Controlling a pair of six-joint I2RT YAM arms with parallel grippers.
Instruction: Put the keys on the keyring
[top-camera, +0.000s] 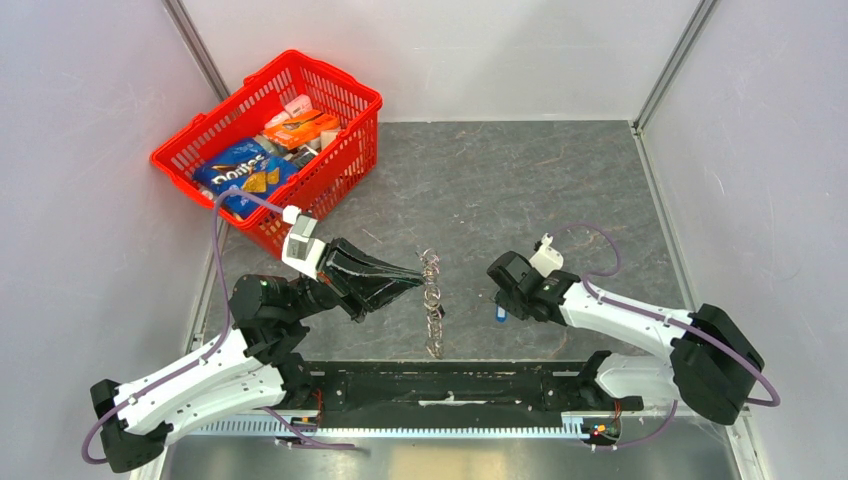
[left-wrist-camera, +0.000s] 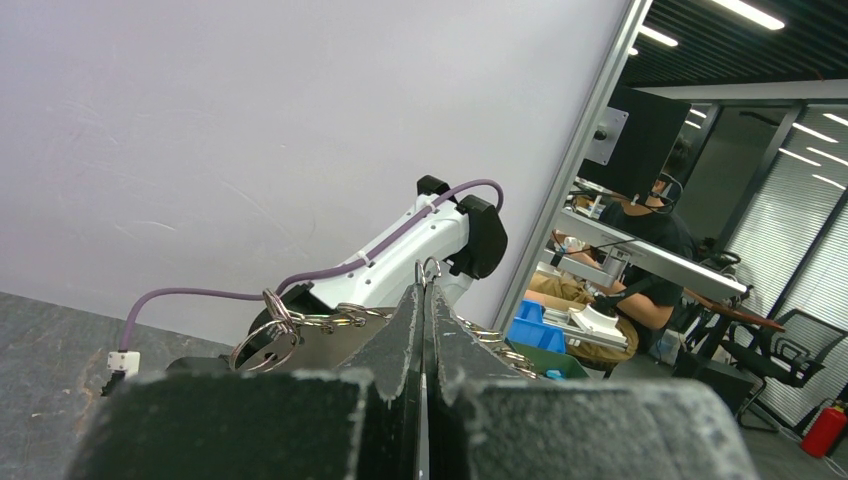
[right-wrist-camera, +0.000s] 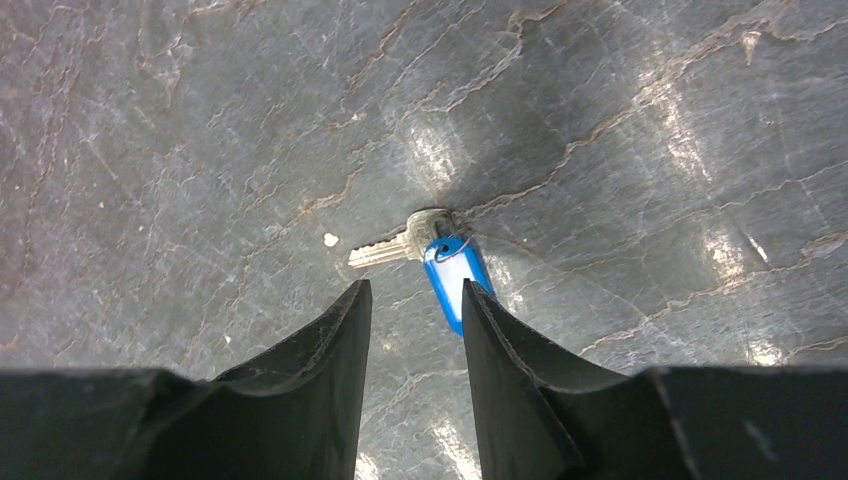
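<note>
At the table's (top-camera: 560, 190) far left corner stands a red basket (top-camera: 335, 75) holding a blue crisp bag (top-camera: 243, 172) and an orange box (top-camera: 300, 128), well apart from the work. The left gripper (left-wrist-camera: 424, 290) is clenched on the keyring (top-camera: 432, 300), a string of linked silvery rings near the table's middle, closer to the near edge. One small loop pokes up above the tips, and the rest trails off to both sides. Right of it a single key (right-wrist-camera: 385, 250) lies flat on the table: a silvery blade and round head, with a blue tag (right-wrist-camera: 452, 280) on a small ring through the head. The right gripper (right-wrist-camera: 415, 287) points down over it, jaws apart and holding nothing. The tag lies in the gap, against the right-hand finger. Nothing lies between key and keyring.
</note>
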